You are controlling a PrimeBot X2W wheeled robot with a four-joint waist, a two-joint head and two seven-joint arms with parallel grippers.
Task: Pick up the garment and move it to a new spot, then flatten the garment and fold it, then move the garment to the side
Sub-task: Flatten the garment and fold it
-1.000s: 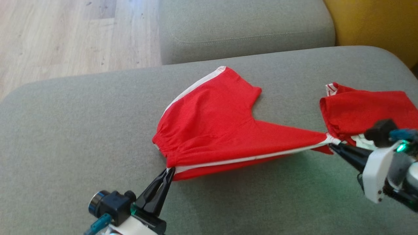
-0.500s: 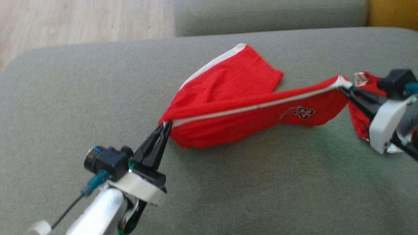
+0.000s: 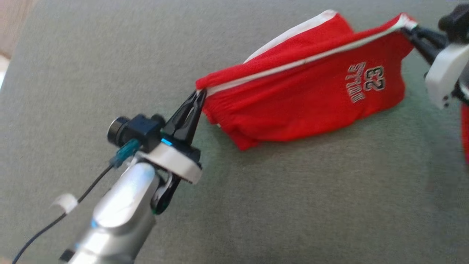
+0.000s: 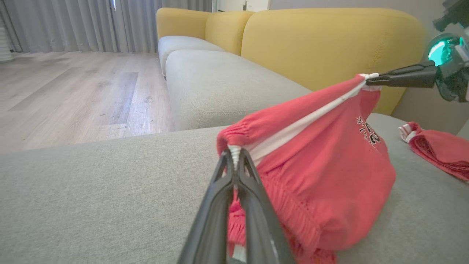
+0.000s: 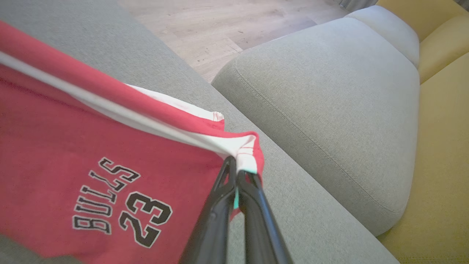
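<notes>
- Red jersey shorts (image 3: 311,99) with a white side stripe and a black "BULLS 23" print: raised along the striped upper edge, with the lower part sagging down to the grey-green sofa cushion (image 3: 110,73) and apparently touching it.
- Gripped at the gathered waistband end by the left claw (image 3: 199,96), clamped tight on the fabric.
- Gripped at the far end of the white stripe by the right claw (image 3: 404,29), likewise closed on the hem corner.
- Drawn fairly taut along the stripe between the two claws.
- Off to the right, a second red cloth (image 4: 438,148) on the cushion, apart from the shorts.
- Further out, a yellow sofa back (image 4: 329,40) and a pale wooden floor (image 4: 73,91).
- Probably the fold, the near striped side being brought over onto the other half.
- Next, by this reading: lower both claws together with tension along the stripe, so as to lay that side onto the other half without bunching and clear of the second red cloth.
</notes>
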